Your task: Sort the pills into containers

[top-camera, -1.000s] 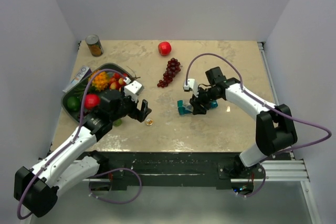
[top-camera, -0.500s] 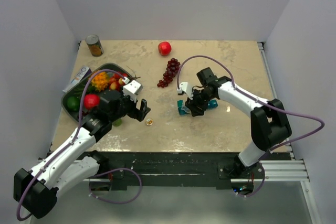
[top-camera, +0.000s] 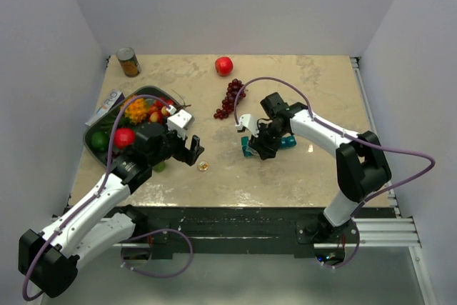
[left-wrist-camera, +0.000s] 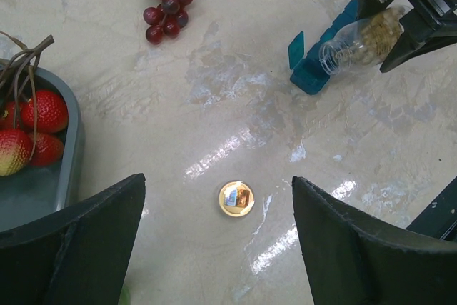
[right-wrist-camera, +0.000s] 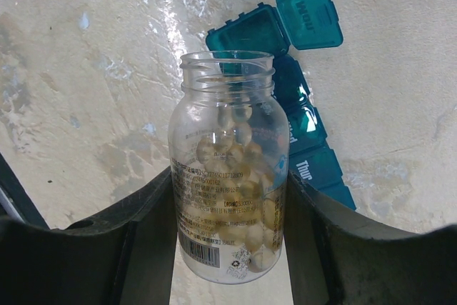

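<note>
Pill organiser [right-wrist-camera: 307, 133] beneath bottle [right-wrist-camera: 228, 176] in right claw [right-wrist-camera: 228, 205]

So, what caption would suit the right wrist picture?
Uncapped pill bottle in the right tool, mouth toward the teal organiser's open compartment.

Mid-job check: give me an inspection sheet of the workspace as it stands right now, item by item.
Surface: beige table, glossy patches; no loose pills seen.
Job's things: teal pill organiser, end lid open; clear pill bottle, uncapped, part-filled, mouth toward the open compartment; gold cap lying apart on the table.
Clutter: fruit tray, grapes, red fruit, can, small box beside the tray.
Grippers: left gripper open, hovering above the cap; right gripper, fingers shut on the pill bottle.
Cables: purple cables looped above both arms.
Surroundings: white walls; nothing else seen.
</note>
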Robot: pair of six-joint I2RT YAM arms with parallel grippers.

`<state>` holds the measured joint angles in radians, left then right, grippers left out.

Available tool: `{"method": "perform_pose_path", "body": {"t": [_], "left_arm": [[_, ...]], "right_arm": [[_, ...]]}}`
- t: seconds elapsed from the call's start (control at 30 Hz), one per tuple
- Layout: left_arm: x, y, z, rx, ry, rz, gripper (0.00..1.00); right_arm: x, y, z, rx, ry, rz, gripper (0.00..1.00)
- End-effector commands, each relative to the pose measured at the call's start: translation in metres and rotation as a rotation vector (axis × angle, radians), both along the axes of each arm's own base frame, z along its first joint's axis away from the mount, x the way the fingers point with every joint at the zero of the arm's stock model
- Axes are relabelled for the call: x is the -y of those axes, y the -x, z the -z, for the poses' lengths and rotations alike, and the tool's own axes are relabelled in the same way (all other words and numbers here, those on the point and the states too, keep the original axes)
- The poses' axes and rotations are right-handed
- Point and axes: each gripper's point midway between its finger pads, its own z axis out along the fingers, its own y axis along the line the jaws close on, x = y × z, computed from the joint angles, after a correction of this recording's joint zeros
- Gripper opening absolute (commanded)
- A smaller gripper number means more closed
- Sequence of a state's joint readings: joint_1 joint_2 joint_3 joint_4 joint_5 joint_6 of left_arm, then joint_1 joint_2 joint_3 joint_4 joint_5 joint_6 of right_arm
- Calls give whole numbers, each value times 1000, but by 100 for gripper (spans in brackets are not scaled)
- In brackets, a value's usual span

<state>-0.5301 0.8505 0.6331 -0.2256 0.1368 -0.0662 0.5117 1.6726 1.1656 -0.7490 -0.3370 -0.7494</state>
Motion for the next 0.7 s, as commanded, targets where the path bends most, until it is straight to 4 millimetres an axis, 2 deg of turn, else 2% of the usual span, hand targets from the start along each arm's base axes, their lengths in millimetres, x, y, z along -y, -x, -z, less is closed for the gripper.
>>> {"method": "perform_pose_path", "body": {"t": [0.0,0.67], "left_arm": [[-2,-5,-16,57,8,-9,87],[-2,-4,-16,55,10,-6,87]], "right_arm": [[0,-9,-7,22,30,22,0],[3,-10,-1,5,124,31,0]]}}
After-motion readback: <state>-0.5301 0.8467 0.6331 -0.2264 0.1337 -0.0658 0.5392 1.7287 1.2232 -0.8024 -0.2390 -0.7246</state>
